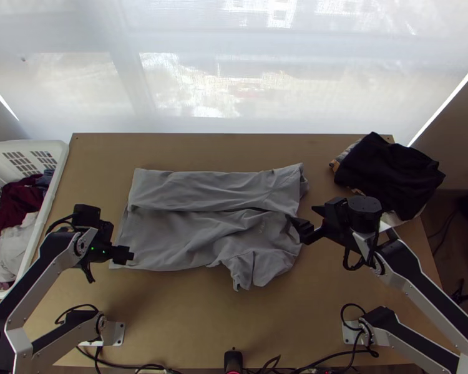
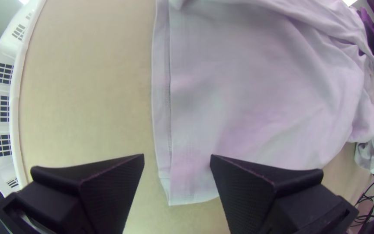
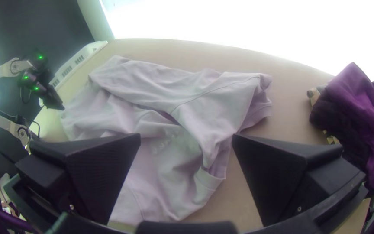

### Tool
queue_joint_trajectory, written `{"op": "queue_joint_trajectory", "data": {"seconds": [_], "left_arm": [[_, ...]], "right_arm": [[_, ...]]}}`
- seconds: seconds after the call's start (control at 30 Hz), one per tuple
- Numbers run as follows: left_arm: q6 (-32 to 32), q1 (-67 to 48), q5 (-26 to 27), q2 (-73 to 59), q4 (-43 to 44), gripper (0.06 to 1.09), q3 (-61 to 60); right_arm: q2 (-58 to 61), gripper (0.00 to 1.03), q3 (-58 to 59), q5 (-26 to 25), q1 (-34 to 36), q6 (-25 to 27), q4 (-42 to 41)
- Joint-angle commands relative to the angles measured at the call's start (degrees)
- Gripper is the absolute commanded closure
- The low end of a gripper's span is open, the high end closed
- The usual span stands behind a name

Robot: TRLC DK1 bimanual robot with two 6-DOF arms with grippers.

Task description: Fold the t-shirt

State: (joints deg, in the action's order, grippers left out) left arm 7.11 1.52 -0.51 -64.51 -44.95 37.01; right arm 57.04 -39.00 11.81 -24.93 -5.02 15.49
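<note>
Lying across the middle of the surface [image 1: 190, 311], the grey t-shirt [image 1: 178, 240] has its long sides running roughly along the far and near edges. A strip of it is folded over along the side toward the far edge. The rest is spread but wrinkled, most of all toward the right edge, where one short sleeve [image 1: 251, 268] juts out toward the near edge.

The left gripper [image 1: 125, 255] is over the t-shirt's near corner on the side of the surface's left edge. Its fingers [image 2: 260, 190] are parted, with the hemmed border of the cloth visible between them and nothing gripped. The right gripper [image 1: 301, 213] is at the t-shirt's end nearer the right edge; its fingers [image 3: 282, 173] are also wide apart and hold nothing.

Beside the surface's left edge is a white basket [image 1: 62, 156] holding dark red cloth [image 1: 15, 202] and pale cloth [image 1: 10, 252]. At the far right corner, a heap of dark clothes [image 1: 390, 174] overhangs the right edge, with some lighter fabric under it. Black cables [image 1: 118, 364] run along the near edge. Beyond the far edge hangs a pale, see-through blind [image 1: 190, 81].
</note>
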Motion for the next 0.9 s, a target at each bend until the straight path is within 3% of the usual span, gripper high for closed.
{"op": "queue_joint_trajectory", "data": {"seconds": [0.0,0.1,0.23,0.4,0.87], "left_arm": [[0.1,-0.1,-0.5,-1.9,-4.6,0.44,0.3],[0.0,-0.5,-0.4,-3.8,-5.1,0.48,0.2],[0.8,-0.6,1.1,-5.4,-5.0,0.81,0.1],[1.9,-0.8,2.3,-5.2,-3.6,1.04,0.2],[0.7,-0.4,2.3,-5.0,-0.7,1.05,1.7]], "right_arm": [[-2.2,0.05,-0.3,0.0,-1.3,-0.1,1.7],[-2.4,0.05,-0.4,0.0,-1.7,-0.2,2.0],[-2.5,0.05,-1.3,0.0,-3.3,-0.2,3.7],[-2.6,0.05,-3.1,0.0,-7.9,0.3,8.1],[2.6,0.05,-0.8,0.0,-36.7,7.9,12.6]]}}
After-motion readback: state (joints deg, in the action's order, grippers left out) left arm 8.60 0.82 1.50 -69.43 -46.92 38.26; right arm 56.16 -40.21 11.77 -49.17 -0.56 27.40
